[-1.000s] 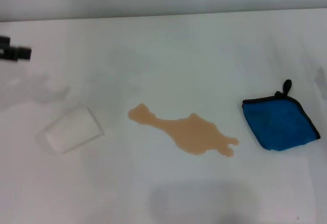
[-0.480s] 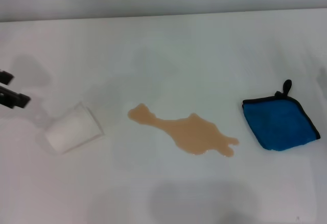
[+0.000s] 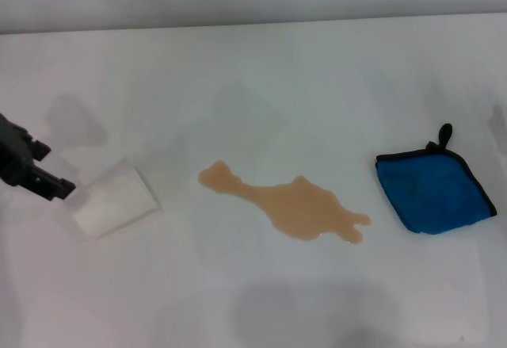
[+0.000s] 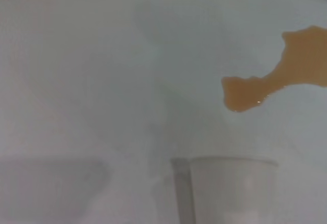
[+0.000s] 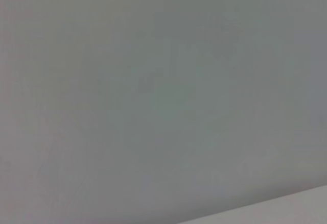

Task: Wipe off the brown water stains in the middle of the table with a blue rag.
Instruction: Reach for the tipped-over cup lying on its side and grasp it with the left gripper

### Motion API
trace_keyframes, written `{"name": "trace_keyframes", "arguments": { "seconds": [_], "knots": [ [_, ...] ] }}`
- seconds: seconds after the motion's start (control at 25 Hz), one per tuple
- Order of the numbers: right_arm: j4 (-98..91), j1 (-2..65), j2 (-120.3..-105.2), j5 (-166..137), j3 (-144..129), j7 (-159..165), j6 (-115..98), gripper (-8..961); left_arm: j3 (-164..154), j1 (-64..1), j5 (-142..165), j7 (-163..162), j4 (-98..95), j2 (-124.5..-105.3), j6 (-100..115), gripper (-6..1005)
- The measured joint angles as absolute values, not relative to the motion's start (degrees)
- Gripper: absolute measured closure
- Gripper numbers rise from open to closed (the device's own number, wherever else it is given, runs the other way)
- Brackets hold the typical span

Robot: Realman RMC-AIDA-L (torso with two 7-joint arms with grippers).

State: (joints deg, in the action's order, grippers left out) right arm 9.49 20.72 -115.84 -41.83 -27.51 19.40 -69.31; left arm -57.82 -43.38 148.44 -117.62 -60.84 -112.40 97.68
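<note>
The brown water stains (image 3: 293, 209) form one lobed tan puddle in the middle of the white table (image 3: 253, 70); one end of the puddle (image 4: 286, 71) also shows in the left wrist view. The blue rag (image 3: 434, 192) lies folded to the right of the puddle, black loop pointing away from me, and nothing touches it. My left gripper (image 3: 57, 170) reaches in from the left edge. It is open, with its tips just beside a white paper cup (image 3: 115, 200). My right gripper is out of view.
The white paper cup lies on its side left of the puddle, and it shows close up in the left wrist view (image 4: 232, 188). The table's far edge (image 3: 253, 21) meets a grey wall. The right wrist view holds a plain grey surface and a strip of white table at the lower right.
My left gripper has moved down the left edge toward me and inward, ending up beside the cup. Cup, puddle and rag have stayed put.
</note>
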Motion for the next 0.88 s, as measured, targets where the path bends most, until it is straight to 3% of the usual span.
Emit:
{"name": "trace_keyframes", "arguments": {
  "seconds": [0.4, 0.88],
  "knots": [
    [9.5, 21.5, -116.01, -41.8, -27.6, 19.4, -67.6, 97, -61.8, -43.1, 148.9, -117.5, -57.7, -115.13, 92.7, 180],
    [10.0, 21.2, -116.12, -41.8, -27.5, 19.4, -67.3, 97, -64.1, -43.3, 149.1, -117.4, -53.8, -115.64, 86.9, 181]
  ]
}}
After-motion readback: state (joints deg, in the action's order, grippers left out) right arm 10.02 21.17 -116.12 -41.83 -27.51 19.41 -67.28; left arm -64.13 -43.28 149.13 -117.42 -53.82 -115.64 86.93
